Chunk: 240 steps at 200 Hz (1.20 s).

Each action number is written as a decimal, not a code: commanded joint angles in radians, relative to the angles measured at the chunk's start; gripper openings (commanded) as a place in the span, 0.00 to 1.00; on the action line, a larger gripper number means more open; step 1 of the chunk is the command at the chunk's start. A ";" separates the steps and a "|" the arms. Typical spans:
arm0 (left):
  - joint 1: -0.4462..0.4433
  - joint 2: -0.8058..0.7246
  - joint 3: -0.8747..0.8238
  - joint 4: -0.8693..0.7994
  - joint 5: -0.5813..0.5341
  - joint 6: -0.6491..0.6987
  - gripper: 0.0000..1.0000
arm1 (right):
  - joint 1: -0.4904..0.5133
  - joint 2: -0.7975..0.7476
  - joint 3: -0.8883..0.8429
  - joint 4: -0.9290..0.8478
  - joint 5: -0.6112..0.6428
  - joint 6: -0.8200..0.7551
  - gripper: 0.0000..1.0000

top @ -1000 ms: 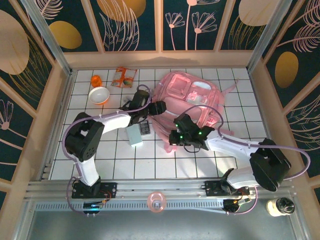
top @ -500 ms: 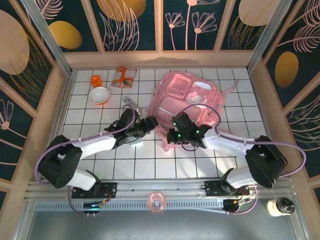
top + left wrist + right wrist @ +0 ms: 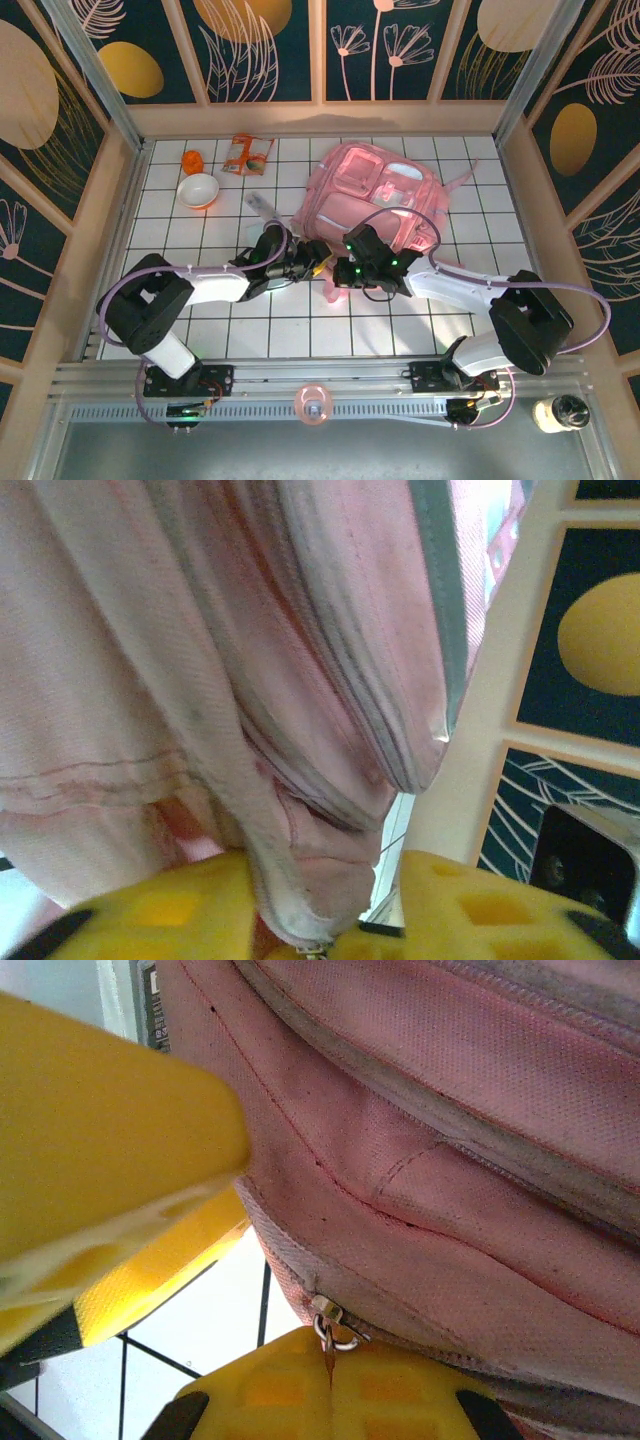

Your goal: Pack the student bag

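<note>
The student bag [image 3: 375, 200], a big pink backpack, lies flat on the white tiled table right of centre. Both grippers meet at its near left corner. My left gripper [image 3: 317, 262] has its yellow fingers [image 3: 150, 915] on either side of a fold of the bag's zip edge [image 3: 320, 870], squeezing it, with a thin gap still showing by the right finger. My right gripper [image 3: 341, 273] is shut, its fingertips [image 3: 330, 1395] pinching the tab of the zip pull [image 3: 335, 1328] at the bag's seam. The left gripper's yellow finger [image 3: 100, 1140] shows close beside it.
At the back left lie an orange object [image 3: 192, 161], a white bowl [image 3: 198, 189] and a snack packet [image 3: 248, 153]. A slim clear item [image 3: 260, 206] lies left of the bag. Wooden walls ring the table.
The left arm swung right and down to the bag's near left corner, and its jaws narrowed onto the fabric. The right gripper stayed shut at the zip pull.
</note>
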 commanded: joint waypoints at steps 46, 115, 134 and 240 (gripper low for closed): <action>0.020 -0.047 -0.014 -0.037 -0.100 0.032 0.00 | -0.095 -0.134 -0.041 -0.146 0.039 -0.043 0.00; 0.127 -0.171 -0.037 -0.164 -0.147 0.152 0.00 | -0.344 -0.323 -0.182 -0.260 -0.005 -0.104 0.00; 0.130 -0.194 -0.035 -0.188 -0.162 0.184 0.00 | -0.344 -0.322 -0.172 -0.254 -0.010 -0.114 0.00; 0.090 -0.307 0.160 -0.427 -0.015 1.399 0.69 | -0.297 -0.318 -0.136 -0.067 -0.167 -0.186 0.00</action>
